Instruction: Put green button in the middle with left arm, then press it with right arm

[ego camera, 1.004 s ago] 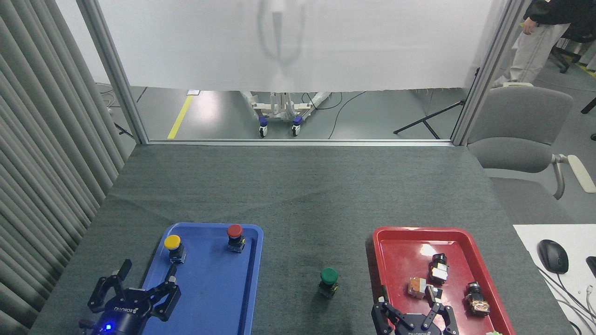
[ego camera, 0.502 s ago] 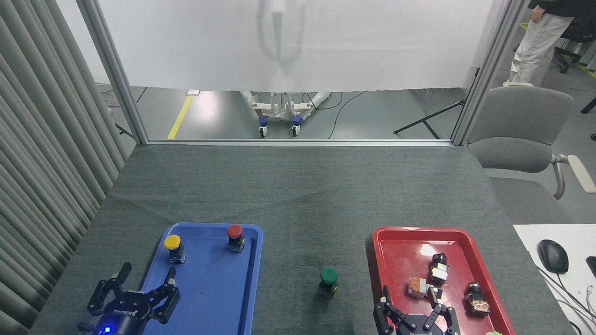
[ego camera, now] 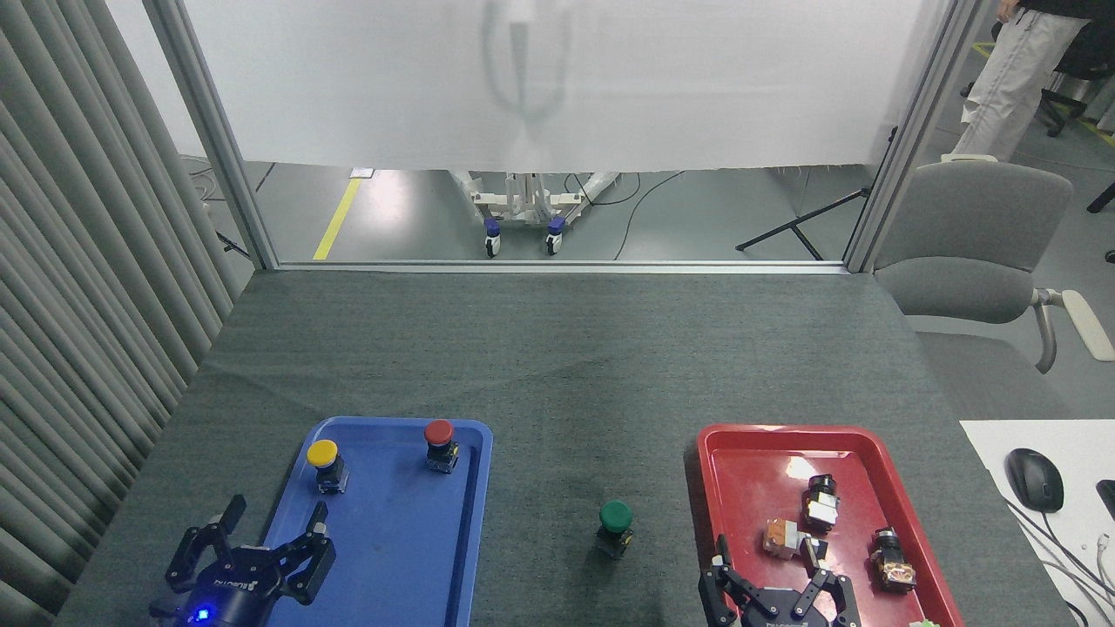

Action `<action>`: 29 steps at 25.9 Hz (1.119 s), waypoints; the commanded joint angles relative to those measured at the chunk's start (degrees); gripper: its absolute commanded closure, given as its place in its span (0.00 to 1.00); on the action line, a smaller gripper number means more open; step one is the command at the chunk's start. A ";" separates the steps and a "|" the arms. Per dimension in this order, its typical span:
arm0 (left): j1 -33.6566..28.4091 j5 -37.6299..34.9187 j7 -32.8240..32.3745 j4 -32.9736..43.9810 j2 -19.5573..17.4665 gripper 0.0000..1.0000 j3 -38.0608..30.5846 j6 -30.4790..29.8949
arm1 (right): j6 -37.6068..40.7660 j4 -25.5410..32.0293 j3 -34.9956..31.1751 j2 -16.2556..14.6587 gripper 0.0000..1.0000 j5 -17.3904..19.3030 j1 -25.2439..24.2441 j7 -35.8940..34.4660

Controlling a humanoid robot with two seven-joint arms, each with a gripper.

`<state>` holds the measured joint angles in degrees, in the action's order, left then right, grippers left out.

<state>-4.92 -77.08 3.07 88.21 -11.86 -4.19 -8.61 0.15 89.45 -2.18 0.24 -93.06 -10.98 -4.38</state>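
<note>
With both my left gripper (ego camera: pixel 253 544) and right gripper (ego camera: pixel 775 579) spread and empty, the green button (ego camera: pixel 616 526) stood on the cloth left of the right jaws, where a skewed press risked tipping it.

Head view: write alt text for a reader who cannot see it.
A green button stands upright on the dark grey table, between a blue tray holding yellow-capped and red-capped buttons and a red tray of small parts. Both pincers, left and right, sit open at the near edge, touching nothing.
</note>
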 commanded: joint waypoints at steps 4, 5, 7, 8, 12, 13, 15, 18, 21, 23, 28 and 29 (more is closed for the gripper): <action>0.44 0.09 0.01 -0.67 0.26 0.00 0.05 -0.70 | -0.15 -0.16 -0.02 -0.24 0.00 -0.02 0.17 -0.28; 0.36 0.09 0.01 -0.58 0.35 0.00 0.05 -0.70 | -0.15 -0.16 -0.02 -0.15 0.00 -0.02 0.17 -0.28; 0.35 0.17 0.09 -0.58 0.35 0.00 0.05 -0.79 | -0.15 -0.07 -0.11 0.02 0.00 -0.02 0.17 -0.19; 0.27 0.17 0.09 -0.67 0.35 0.00 0.05 -0.79 | -0.15 -0.07 -0.11 0.02 0.00 -0.02 0.17 -0.11; 0.35 0.17 0.09 -0.58 0.26 0.00 0.05 -0.79 | -0.06 -0.07 -0.11 -0.15 0.00 0.07 0.34 0.86; 0.35 0.17 0.09 -0.58 0.26 0.00 0.05 -0.79 | -0.06 -0.16 -0.11 -0.15 0.00 0.07 0.43 0.95; 0.44 0.17 0.18 -0.67 0.26 0.00 0.05 -0.79 | -0.06 -0.07 -0.19 0.02 0.00 0.07 0.61 0.95; 0.44 0.09 0.27 -0.93 0.17 0.00 0.05 -0.79 | -0.06 -0.07 -0.02 -0.33 0.00 0.07 0.69 0.95; 0.53 0.09 0.27 -1.02 0.08 0.00 0.14 -0.88 | 0.12 -0.07 0.16 -0.59 0.00 0.07 0.43 0.77; 0.53 0.09 0.27 -1.02 0.08 0.00 0.14 -0.88 | 0.21 -0.16 0.16 -0.59 0.00 0.07 0.34 0.25; 0.53 0.09 0.44 -1.90 0.08 0.00 0.14 -0.88 | 0.29 -0.42 0.33 -0.33 0.00 0.07 0.17 0.60; 0.62 0.09 0.44 -2.08 0.08 0.00 0.14 -0.88 | 0.29 -0.42 0.16 -0.59 0.00 0.07 0.61 0.69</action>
<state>-4.39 -76.99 3.48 86.63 -11.78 -4.04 -9.50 0.39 89.08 -1.98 -0.13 -92.97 -10.70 -3.85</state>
